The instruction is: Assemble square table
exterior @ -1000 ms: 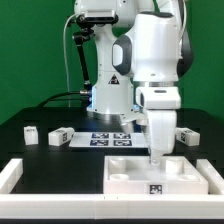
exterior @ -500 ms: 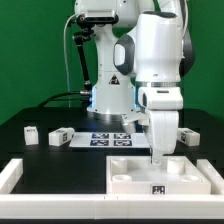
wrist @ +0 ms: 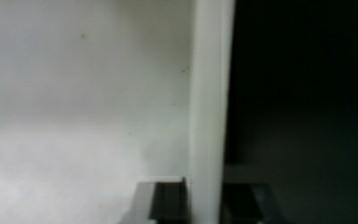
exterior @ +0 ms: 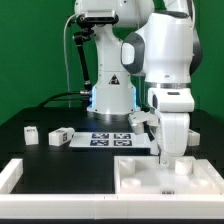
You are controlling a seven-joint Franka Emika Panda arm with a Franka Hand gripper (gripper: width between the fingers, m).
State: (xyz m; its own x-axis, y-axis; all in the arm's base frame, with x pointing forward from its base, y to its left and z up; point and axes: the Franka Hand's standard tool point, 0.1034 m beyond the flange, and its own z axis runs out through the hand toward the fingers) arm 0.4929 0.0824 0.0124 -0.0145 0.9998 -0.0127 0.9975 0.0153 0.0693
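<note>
gripper [exterior: 167,160] tight on rim of white tabletop [exterior: 135,180]

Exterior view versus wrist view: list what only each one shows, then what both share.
Only the exterior view: the arm, a table leg, another table leg, the marker board and the white rail frame.
Only the wrist view: a close look at the slab's raised edge running between the dark fingers.
Both: the square tabletop, with the fingers down on it.
</note>
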